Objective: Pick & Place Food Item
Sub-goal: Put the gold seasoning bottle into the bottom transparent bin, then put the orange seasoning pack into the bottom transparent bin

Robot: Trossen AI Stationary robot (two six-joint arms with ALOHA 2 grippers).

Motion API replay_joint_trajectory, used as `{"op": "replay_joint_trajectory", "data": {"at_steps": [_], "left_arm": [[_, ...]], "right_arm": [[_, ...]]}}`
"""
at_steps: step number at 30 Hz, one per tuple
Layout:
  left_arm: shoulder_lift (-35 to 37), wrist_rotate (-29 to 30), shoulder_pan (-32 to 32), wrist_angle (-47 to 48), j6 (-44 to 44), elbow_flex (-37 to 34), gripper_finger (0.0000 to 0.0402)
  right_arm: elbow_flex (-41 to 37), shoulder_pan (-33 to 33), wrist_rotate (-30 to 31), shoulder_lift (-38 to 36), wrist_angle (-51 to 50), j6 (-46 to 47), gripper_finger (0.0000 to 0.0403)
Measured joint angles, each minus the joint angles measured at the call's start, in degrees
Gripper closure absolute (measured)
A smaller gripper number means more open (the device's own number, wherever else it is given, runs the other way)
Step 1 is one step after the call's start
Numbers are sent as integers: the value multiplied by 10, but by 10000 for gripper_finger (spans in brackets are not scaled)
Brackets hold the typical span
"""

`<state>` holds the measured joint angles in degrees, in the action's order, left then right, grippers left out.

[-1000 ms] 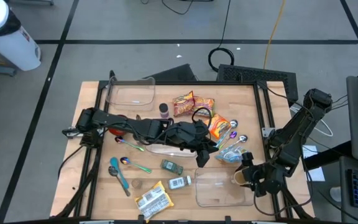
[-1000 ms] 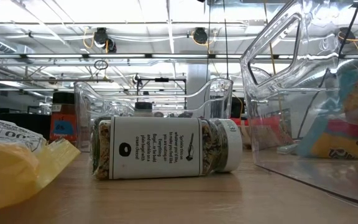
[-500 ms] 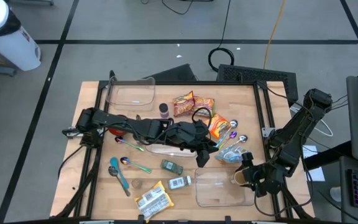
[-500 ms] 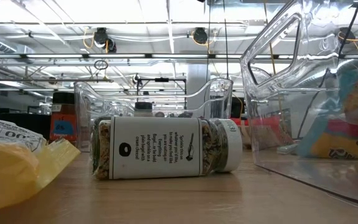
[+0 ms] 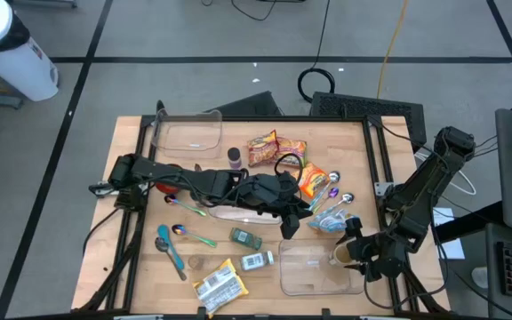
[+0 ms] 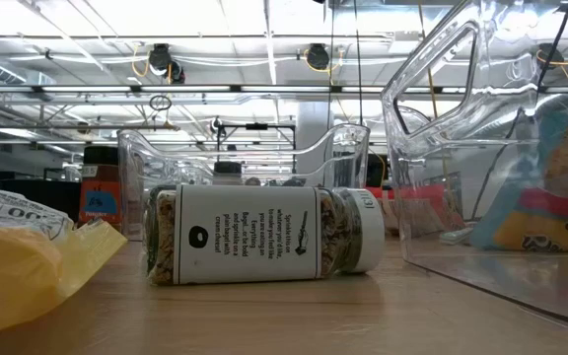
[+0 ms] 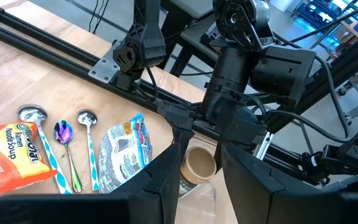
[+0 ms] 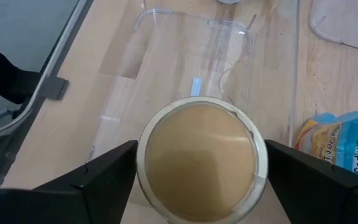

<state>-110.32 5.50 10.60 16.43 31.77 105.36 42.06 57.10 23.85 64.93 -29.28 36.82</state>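
Grey floor [image 5: 194,36] with black tape lines [image 5: 238,60] crossing it; wooden table [image 5: 140,267] sitting in a black frame [image 5: 376,151]; cables [image 5: 323,80] coiling behind it; white bin [image 5: 12,53] standing far left; ceiling lights [image 6: 166,44] glowing over rafters.

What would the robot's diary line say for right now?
right gripper: open around round can at clear bin | left gripper: mid-table, empty | spice jar: lying on its side

Wooden table [image 5: 140,267], clear bins [image 5: 314,271], spoons [image 5: 169,247], snack packets [image 5: 275,149]
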Motion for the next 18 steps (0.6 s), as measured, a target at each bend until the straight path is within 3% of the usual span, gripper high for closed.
{"op": "replay_joint_trajectory", "data": {"at_steps": [9,18], "left_arm": [[0,0,0,0,0,0,279],[0,0,0,0,0,0,279]], "right_arm": [[0,0,-1,-20,17,-20,83],[0,-13,23,-96,40,-22,83]]}}
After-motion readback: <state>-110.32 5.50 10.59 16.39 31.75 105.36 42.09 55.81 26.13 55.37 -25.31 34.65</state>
